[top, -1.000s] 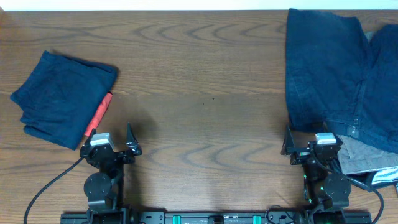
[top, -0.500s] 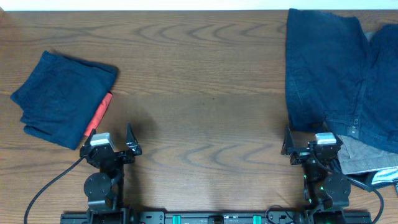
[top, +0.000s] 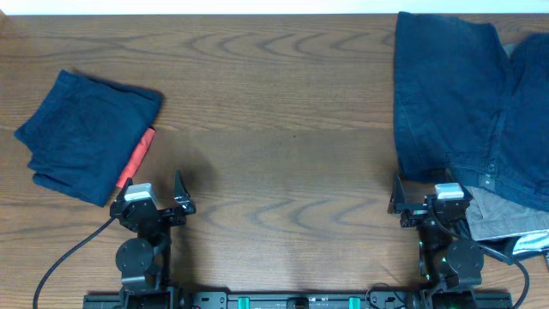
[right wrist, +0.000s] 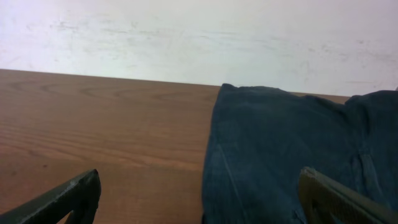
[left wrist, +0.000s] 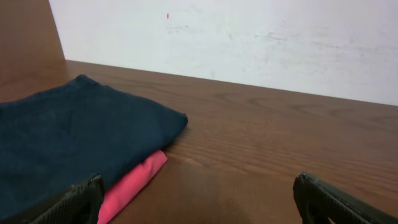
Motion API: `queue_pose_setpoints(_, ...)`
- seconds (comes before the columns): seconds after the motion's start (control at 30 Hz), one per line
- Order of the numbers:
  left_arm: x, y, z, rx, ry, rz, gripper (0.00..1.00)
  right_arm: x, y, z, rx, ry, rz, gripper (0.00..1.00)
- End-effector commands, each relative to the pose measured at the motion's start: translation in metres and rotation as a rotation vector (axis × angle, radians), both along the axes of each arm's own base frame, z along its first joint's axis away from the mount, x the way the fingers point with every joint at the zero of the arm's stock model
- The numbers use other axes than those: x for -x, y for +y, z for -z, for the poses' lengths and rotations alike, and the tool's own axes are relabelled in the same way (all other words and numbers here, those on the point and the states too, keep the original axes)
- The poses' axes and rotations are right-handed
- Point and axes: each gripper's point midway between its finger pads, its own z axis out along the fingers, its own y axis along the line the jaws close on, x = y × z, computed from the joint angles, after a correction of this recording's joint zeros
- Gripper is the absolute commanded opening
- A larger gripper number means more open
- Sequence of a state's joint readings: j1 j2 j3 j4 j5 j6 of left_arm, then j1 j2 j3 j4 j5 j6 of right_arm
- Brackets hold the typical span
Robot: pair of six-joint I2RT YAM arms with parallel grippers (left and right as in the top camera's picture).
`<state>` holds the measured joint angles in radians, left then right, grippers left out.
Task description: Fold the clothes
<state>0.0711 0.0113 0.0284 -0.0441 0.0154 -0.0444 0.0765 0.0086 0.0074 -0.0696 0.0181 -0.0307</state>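
A folded dark navy garment point(top: 86, 136) lies at the left of the table on top of an orange-red piece point(top: 137, 160); both show in the left wrist view, navy point(left wrist: 68, 140) over orange-red point(left wrist: 132, 183). Dark navy denim-like shorts point(top: 463, 103) lie spread at the right, also in the right wrist view point(right wrist: 286, 155), over grey shorts point(top: 506, 213). My left gripper point(top: 154, 199) is open and empty near the front edge, just right of the folded pile. My right gripper point(top: 429, 199) is open and empty at the navy shorts' near edge.
The wooden table point(top: 283, 129) runs between the two piles. A white wall point(left wrist: 249, 37) stands behind the far edge. A black cable point(top: 60, 257) runs from the left gripper, and another point(top: 515, 253) lies at the right.
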Motion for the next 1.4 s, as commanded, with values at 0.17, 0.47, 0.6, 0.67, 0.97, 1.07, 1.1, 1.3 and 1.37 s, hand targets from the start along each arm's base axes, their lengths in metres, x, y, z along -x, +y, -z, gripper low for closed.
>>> queue_pose_setpoints(0.17,0.001,0.005,0.019,-0.014,0.056,-0.026,0.98,0.0,0.001,0.002,0.009,0.007,-0.003,0.99)
queue_pose_setpoints(0.47,0.001,0.005,0.019,-0.014,0.055,-0.026,0.98,0.0,0.001,0.002,0.009,0.006,-0.003,0.99)
queue_pose_setpoints(0.6,0.001,0.005,0.019,-0.014,0.055,-0.026,0.98,0.0,0.001,0.002,0.009,0.007,-0.003,0.99)
queue_pose_setpoints(0.67,0.001,0.005,0.019,-0.014,0.055,-0.026,0.98,0.0,0.001,0.002,0.009,0.006,-0.003,0.99)
queue_pose_setpoints(0.97,0.001,0.004,0.017,0.104,0.041,-0.036,0.98,0.0,-0.001,-0.001,-0.044,0.008,0.011,0.99)
queue_pose_setpoints(1.07,0.0,-0.007,0.009,0.118,0.036,0.024,0.98,0.001,-0.007,-0.011,-0.041,0.0,0.046,0.99)
queue_pose_setpoints(1.1,0.0,-0.009,0.006,0.121,0.042,0.039,0.98,0.002,-0.01,-0.015,-0.038,0.007,0.064,0.99)
queue_pose_setpoints(1.3,0.005,-0.014,-0.001,0.14,0.189,0.056,0.98,-0.002,-0.014,-0.032,-0.014,0.105,0.089,0.99)
queue_pose_setpoints(1.37,0.006,-0.014,-0.006,0.146,0.246,0.053,0.98,-0.009,-0.014,-0.039,-0.009,0.153,0.089,0.99)
